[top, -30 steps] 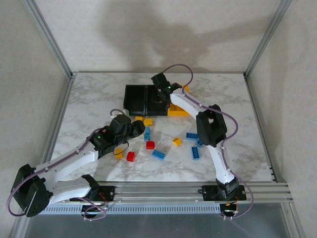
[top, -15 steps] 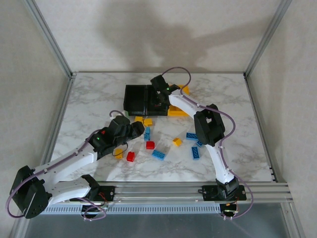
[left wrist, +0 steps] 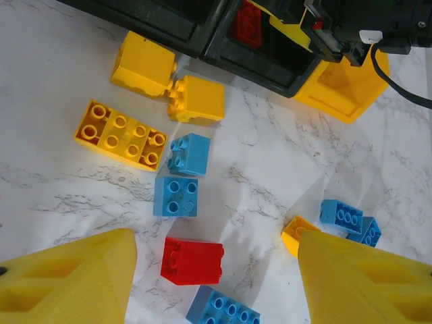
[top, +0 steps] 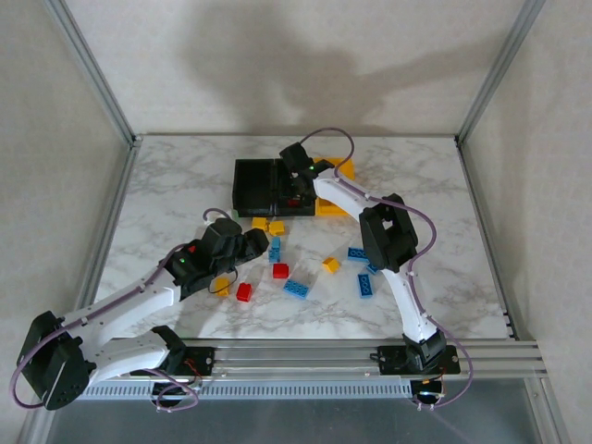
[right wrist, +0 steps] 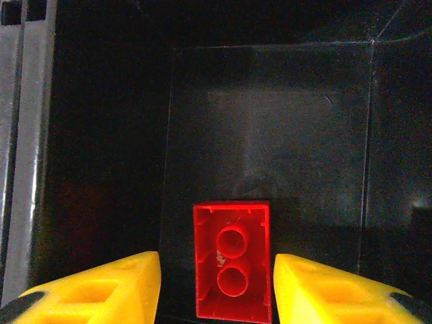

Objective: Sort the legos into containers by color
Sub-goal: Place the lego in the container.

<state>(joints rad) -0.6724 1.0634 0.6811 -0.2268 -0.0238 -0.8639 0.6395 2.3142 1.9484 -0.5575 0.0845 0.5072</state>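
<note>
Over the black bin point(right wrist: 270, 135), my right gripper point(right wrist: 216, 270) stands parted around the red brick point(right wrist: 233, 266), which seems to rest on the bin floor; I'd lift straight up, touching nothing. My left gripper point(left wrist: 216, 236) hangs open above loose bricks point(left wrist: 177, 196).

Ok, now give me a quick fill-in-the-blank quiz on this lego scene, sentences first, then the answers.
1. The brick in the black bin under the right end effector is ____.
2. That end effector is ____, not touching the brick.
3. The eight-stud brick on the table is ____.
Missing words: red; open; yellow.
</note>
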